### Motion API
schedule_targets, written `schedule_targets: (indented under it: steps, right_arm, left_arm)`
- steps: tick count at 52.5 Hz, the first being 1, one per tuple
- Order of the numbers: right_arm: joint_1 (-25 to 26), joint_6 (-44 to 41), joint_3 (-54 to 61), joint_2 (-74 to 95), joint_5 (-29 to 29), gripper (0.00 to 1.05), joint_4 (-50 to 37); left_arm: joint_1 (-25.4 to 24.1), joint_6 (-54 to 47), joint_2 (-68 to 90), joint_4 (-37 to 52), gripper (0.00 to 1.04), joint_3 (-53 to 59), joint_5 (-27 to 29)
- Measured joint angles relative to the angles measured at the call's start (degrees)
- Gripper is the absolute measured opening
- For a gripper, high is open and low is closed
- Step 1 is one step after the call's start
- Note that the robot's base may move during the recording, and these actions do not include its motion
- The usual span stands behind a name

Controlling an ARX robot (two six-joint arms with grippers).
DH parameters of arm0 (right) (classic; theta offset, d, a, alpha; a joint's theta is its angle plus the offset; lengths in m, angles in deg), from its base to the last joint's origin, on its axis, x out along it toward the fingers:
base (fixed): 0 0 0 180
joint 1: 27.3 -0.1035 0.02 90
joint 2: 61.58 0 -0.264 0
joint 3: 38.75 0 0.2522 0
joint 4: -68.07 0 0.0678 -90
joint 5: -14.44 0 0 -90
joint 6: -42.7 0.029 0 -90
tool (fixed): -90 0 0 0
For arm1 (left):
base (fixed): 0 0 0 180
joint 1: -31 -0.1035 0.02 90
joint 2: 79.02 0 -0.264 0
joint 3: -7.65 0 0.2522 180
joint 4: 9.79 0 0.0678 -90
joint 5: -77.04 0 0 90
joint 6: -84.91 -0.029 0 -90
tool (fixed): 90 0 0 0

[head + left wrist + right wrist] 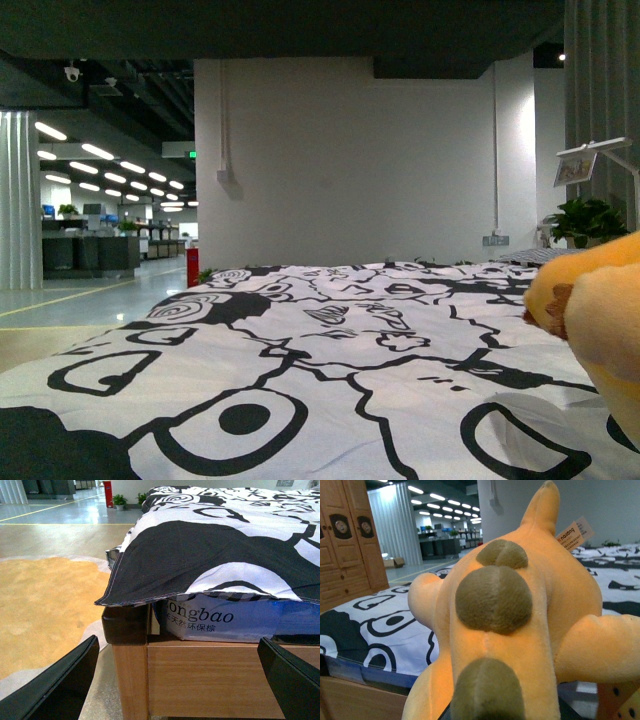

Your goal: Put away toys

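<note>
The plush toy (520,630) fills the right wrist view: orange-yellow fuzzy fabric, brownish patches down its back, a small whitish tag (575,534) near its far end. My right gripper (485,715) is shut on it, its fingers hidden under the plush. In the front view the plush toy (595,310) shows at the right edge, over the bed. My left gripper (185,680) is open, low beside the bed's wooden frame (210,680), with nothing between its black fingers (60,685).
A bed with a black-and-white patterned cover (300,370) spans the front view. Its mattress (225,622) sits on the wooden frame, cover hanging over the corner. A wooden wardrobe (345,545) stands beside the bed. An orange-tan rug (45,610) lies on the floor.
</note>
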Motion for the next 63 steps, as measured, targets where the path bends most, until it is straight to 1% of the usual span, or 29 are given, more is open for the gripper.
schedule_targets:
  steps: [4, 7, 11, 13, 63]
  right_arm:
    - [-4.1, -2.4, 2.0, -0.9, 3.9, 0.07, -2.8]
    - [-5.7, -3.5, 3.6, -1.5, 6.4, 0.07, -4.8]
    - [-7.6, -4.6, 5.6, -2.8, 9.7, 0.07, -5.1]
    - [-8.1, -5.0, 6.3, -3.0, 10.3, 0.07, -5.1]
    - [-8.8, -5.9, 6.8, -3.4, 10.4, 0.07, -5.2]
  left_arm:
    - [0.0, 0.0, 0.0, 0.0, 0.98, 0.0, 0.0]
    - [0.0, 0.0, 0.0, 0.0, 0.98, 0.0, 0.0]
    - [0.0, 0.0, 0.0, 0.0, 0.98, 0.0, 0.0]
    - [0.0, 0.0, 0.0, 0.0, 0.98, 0.0, 0.0]
    - [0.0, 0.0, 0.0, 0.0, 0.98, 0.0, 0.0]
